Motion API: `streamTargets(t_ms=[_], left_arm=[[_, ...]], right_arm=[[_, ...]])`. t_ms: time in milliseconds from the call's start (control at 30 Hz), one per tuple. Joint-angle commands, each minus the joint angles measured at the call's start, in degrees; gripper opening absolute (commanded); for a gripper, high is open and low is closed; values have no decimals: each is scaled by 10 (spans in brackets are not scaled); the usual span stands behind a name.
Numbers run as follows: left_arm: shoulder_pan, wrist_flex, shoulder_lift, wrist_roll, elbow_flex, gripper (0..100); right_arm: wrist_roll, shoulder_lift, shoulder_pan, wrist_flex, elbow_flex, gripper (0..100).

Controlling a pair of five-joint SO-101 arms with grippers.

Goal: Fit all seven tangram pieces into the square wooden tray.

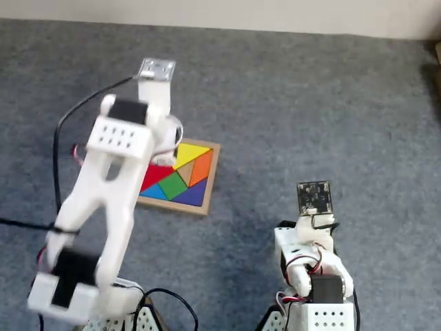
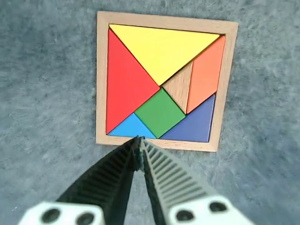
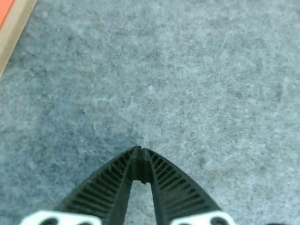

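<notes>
Now both arms' jaws sit closed, the left's over the tray (image 2: 101, 79) rim.

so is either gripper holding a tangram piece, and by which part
Nothing is held. The left gripper is shut and empty by the rim of the wooden tray; the right gripper is shut and empty over the grey carpet.

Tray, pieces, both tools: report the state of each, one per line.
Tray, full, lying flat on carpet.
Pieces, all seven seated in the tray.
Left tool, shut, empty.
Right tool, shut, empty, over carpet.
</notes>
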Motion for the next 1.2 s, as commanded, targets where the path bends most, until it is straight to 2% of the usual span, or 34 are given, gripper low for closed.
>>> streamTargets(t_ms=[0, 200, 533, 800, 1167], left_arm=[[-28, -124, -139, 3, 163, 4], [-72, -241, -230, 4, 321, 4], [-73, -306, -298, 3, 458, 4], [-75, -378, -451, 2, 609, 4], [-123, -382, -678, 0, 761, 4]], right_arm=[[-3, -7, 7, 4, 54, 8], [-3, -5, 7, 5, 54, 8], [-5, -8, 3, 28, 54, 5], [-5, -7, 3, 29, 54, 5], [-3, -8, 6, 65, 54, 5]])
